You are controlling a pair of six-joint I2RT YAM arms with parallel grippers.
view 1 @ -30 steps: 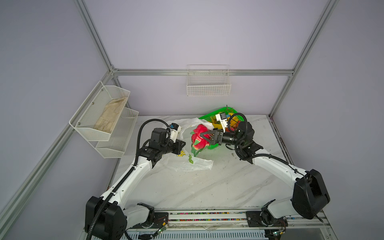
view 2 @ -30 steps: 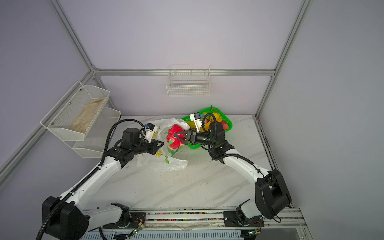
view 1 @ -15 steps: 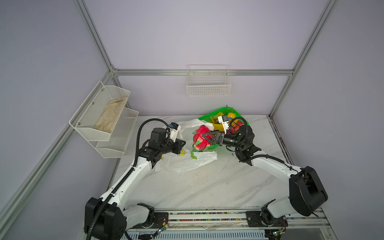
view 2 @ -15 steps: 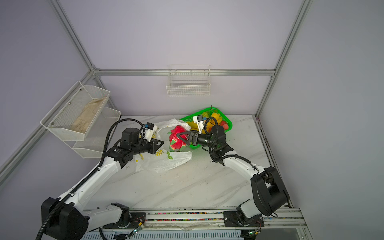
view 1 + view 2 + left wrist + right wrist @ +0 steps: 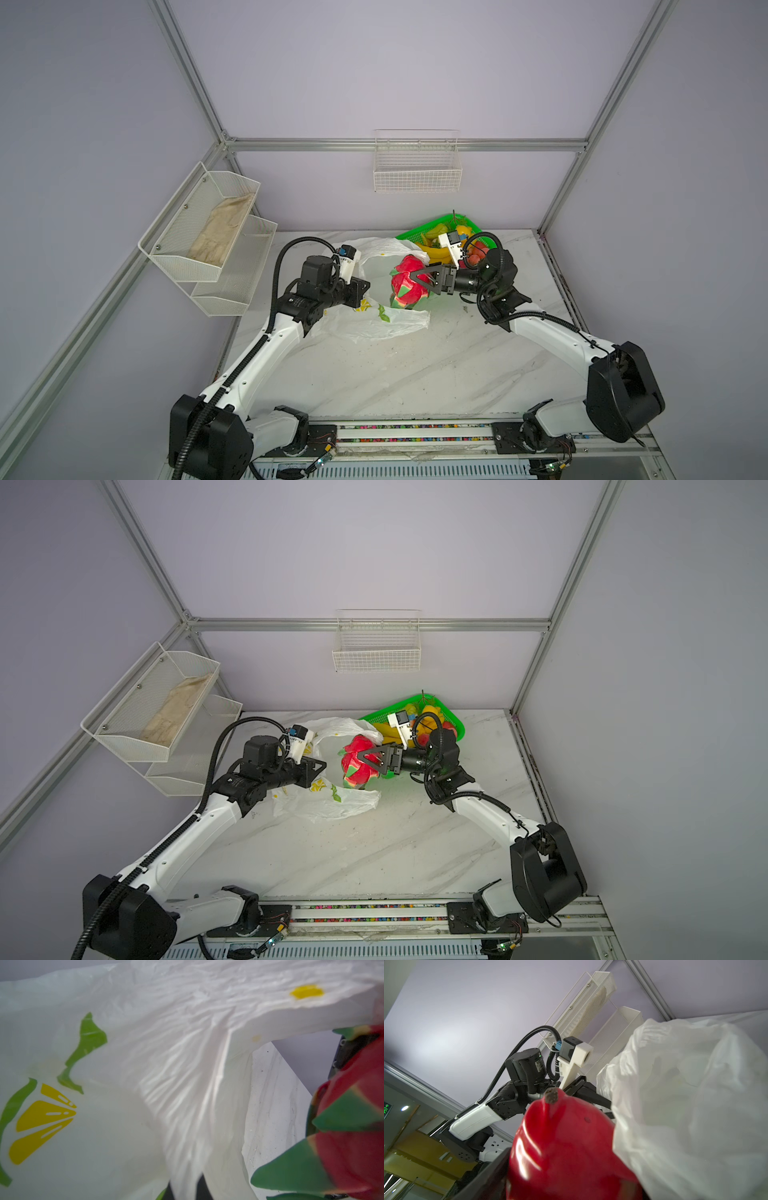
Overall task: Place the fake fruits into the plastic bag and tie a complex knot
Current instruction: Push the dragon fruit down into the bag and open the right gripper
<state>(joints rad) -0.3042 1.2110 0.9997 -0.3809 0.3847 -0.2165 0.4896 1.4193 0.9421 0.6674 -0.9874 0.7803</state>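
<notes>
the right gripper held the red dragon fruit, jaws spread wide around it, at the open mouth of the plastic bag lying on the table. the left gripper was pinched tight on the bag's raised rim. the other fruits sat in the green basket just behind.

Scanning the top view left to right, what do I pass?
Beige cloth in the wall rack → left end effector → dragon fruit → right wrist camera. The plastic bag overlaps, so it's omitted.
</notes>
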